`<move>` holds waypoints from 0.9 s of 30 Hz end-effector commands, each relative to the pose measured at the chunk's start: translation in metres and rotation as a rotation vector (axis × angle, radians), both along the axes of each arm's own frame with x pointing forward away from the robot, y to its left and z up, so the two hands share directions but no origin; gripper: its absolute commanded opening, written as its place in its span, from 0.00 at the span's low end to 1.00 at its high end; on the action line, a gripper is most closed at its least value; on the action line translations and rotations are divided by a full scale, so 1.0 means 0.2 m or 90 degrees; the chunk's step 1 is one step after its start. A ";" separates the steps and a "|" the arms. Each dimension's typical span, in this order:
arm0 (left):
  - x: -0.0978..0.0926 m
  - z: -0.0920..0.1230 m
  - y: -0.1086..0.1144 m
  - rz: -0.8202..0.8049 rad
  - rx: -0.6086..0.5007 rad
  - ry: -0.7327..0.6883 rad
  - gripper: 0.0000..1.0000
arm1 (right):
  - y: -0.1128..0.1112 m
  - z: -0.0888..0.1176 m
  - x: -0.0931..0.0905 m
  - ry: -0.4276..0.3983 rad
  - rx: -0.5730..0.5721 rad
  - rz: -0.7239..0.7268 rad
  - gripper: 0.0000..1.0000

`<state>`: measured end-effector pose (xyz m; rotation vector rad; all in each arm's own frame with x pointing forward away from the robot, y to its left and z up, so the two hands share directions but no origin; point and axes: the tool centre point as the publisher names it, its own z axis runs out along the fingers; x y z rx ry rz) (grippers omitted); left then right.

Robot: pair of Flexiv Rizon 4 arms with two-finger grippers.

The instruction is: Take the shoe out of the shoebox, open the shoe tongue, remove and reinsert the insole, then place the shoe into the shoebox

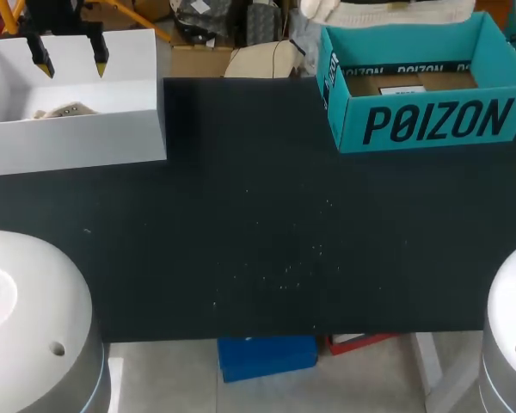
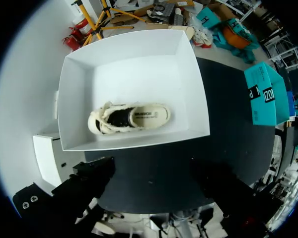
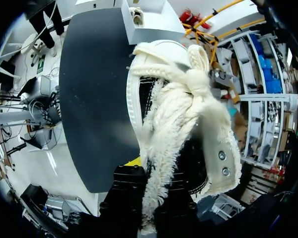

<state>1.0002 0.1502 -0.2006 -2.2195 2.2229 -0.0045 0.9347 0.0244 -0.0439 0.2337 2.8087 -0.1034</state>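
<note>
**Black table [image 1: 267, 224]: step 1, lifting the shoe [image 2: 129, 118] out**

Left gripper [image 1: 70, 64] hangs wide open and empty, with the shoe below its jaws in the white shoebox [image 1: 77, 142]. Right gripper [image 3: 156, 183] looks clamped on a 2nd shoe [image 3: 179, 114]. Next, I judge, I lower the right and set its shoe on the table.

Two shoes [image 2: 129, 118] [image 3: 175, 111], two boxes [image 1: 77, 144] [image 1: 430, 122].

The black table [image 1: 241, 172] bears scattered pale specks [image 1: 292, 271] near its middle.

Left tool [image 1: 71, 62] open; right tool [image 3: 159, 168] gripping shoe [image 3: 181, 99]
</note>
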 end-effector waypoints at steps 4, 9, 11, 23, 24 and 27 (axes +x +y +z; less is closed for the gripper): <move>0.00 0.00 0.00 0.000 0.001 0.001 1.00 | 0.49 -0.32 -0.33 -0.145 -0.036 -0.007 0.00; 0.00 0.00 0.00 0.000 0.001 0.001 1.00 | 0.74 -0.52 -0.36 -0.136 -0.040 0.021 0.00; 0.00 0.00 0.00 0.000 0.001 0.001 1.00 | 0.83 -0.61 -0.37 -0.122 -0.032 0.030 0.00; 0.00 0.00 0.00 0.000 0.001 0.001 1.00 | 1.04 -1.12 -0.45 -0.034 0.013 0.011 0.00; 0.00 0.00 0.00 0.000 0.001 0.001 1.00 | 1.05 -1.17 -0.46 -0.027 0.021 0.005 0.00; 0.00 0.00 0.00 0.000 0.001 0.001 1.00 | 1.07 -1.30 -0.48 -0.015 0.035 -0.011 0.00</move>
